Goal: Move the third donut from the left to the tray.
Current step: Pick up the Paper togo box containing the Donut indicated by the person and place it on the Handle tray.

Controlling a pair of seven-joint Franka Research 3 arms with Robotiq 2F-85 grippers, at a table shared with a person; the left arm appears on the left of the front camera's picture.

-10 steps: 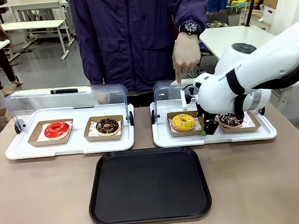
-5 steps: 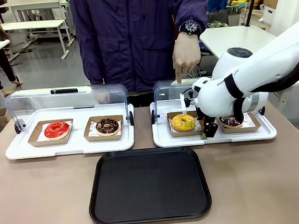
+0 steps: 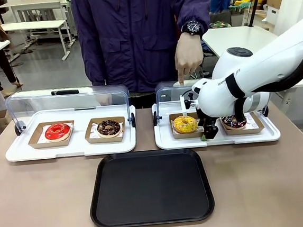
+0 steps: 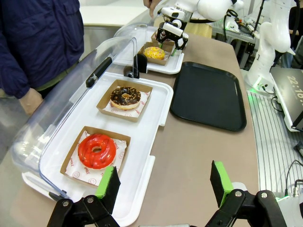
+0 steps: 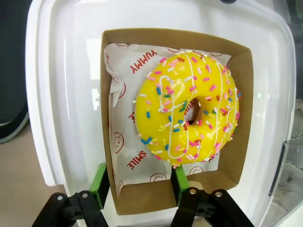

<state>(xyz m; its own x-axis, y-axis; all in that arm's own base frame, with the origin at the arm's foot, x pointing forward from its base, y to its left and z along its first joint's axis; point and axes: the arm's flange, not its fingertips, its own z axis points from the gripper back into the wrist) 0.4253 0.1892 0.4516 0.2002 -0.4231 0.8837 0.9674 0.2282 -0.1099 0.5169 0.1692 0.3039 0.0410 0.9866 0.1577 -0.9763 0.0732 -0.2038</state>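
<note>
The bright yellow-iced ring donut with sprinkles (image 5: pixel 187 111) sits in its shallow brown cardboard tray (image 5: pixel 142 201), inside the right-hand white display tray (image 3: pixel 167 139), behind the large black plastic serving tray (image 3: pixel 150 188). The right end effector (image 5: pixel 138 178) straddles the cardboard wall, jaws apart, its inner pad just beside the donut. The left end effector (image 4: pixel 164 172) hangs open near the red-iced donut (image 4: pixel 97 150).

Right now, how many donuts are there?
4: red-iced donut and chocolate donut in the left display tray; yellow donut and dark sprinkled donut, partly behind the arm, in the right one.
</note>
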